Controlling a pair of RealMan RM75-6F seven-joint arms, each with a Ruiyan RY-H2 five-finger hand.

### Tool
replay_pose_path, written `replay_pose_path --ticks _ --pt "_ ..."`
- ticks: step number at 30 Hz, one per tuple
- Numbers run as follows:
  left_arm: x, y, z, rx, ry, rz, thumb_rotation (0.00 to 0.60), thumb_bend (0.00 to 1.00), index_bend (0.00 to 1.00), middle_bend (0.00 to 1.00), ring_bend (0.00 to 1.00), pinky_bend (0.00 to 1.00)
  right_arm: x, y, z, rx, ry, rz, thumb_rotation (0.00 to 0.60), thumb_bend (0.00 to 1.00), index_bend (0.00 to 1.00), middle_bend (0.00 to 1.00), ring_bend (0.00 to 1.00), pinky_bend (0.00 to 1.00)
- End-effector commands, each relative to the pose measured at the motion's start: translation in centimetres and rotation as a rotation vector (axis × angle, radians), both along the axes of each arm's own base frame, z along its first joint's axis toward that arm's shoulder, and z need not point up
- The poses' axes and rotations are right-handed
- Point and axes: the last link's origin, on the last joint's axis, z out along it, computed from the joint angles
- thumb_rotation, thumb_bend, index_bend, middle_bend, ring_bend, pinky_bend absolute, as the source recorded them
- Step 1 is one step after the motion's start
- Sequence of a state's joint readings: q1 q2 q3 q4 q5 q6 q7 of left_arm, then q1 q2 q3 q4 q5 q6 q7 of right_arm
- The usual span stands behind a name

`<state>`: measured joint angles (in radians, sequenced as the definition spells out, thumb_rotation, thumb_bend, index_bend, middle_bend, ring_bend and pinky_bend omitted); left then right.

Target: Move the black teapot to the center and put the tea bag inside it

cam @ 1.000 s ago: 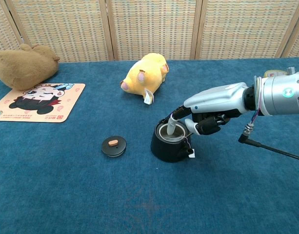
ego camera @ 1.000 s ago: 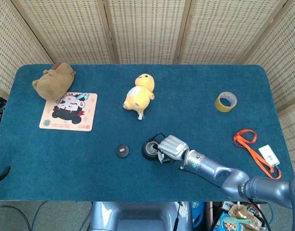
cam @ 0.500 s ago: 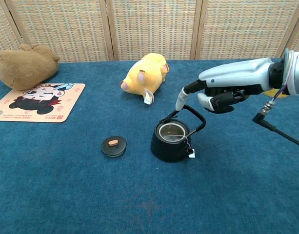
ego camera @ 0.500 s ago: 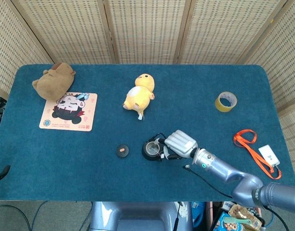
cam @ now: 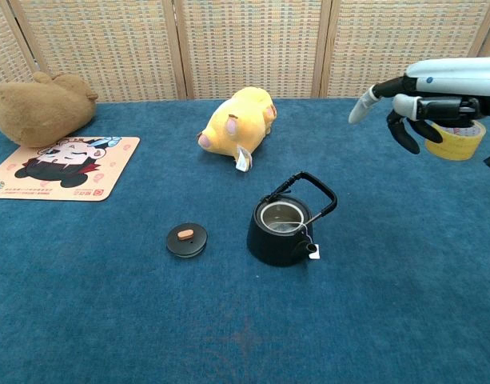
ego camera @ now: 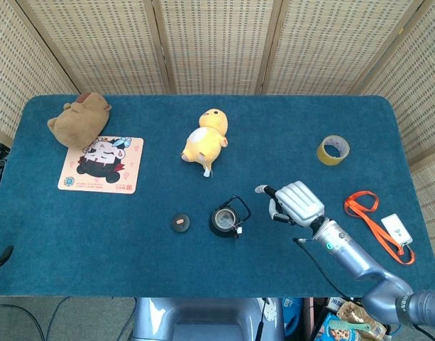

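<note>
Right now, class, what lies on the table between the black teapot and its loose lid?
Nothing: in the chest view, only bare blue cloth separates the black teapot from the lid. The head view agrees.

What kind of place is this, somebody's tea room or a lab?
Most likely a robot test setup, not a tea room: a blue cloth-covered table fenced by woven screens, with unrelated props such as a yellow plush toy, tape roll and black teapot.

Both views are bright and evenly lit, with soft diffuse light from above. Shadows on the blue surface [ego camera: 132,227] are faint and short. Focus is sharp throughout, with no glare; the chest view bends slightly at its edges.
</note>
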<state>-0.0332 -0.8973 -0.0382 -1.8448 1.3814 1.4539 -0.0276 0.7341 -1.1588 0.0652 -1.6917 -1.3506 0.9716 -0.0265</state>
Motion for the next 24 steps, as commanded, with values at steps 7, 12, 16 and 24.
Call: replay_pose_path --ticks 7,12,16,24 --pt "-0.3 -0.2 0.1 0.035 0.033 0.001 0.600 0.31 0.00 0.00 0.00 0.00 -2.9 0.9 1.6 -0.130 -0.018 -0.073 0.000 0.87 0.23 0.60 0.58 0.79" --pt "-0.3 -0.7 -0.4 0.031 0.027 0.000 0.600 0.31 0.00 0.00 0.00 0.00 -6.2 2.6 2.8 -0.265 -0.010 -0.157 0.000 0.83 0.22 0.53 0.51 0.77" --pt "-0.2 -1.0 -0.6 0.026 0.023 -0.013 0.600 0.32 0.00 0.00 0.00 0.00 -7.5 3.9 3.2 -0.341 -0.022 -0.183 0.000 0.81 0.22 0.52 0.49 0.76" --pt "0.2 -1.5 -1.6 -0.026 0.032 -0.077 0.600 0.31 0.00 0.00 0.00 0.00 -8.8 6.1 3.8 -0.384 -0.009 -0.203 0.000 0.81 0.22 0.50 0.47 0.75"
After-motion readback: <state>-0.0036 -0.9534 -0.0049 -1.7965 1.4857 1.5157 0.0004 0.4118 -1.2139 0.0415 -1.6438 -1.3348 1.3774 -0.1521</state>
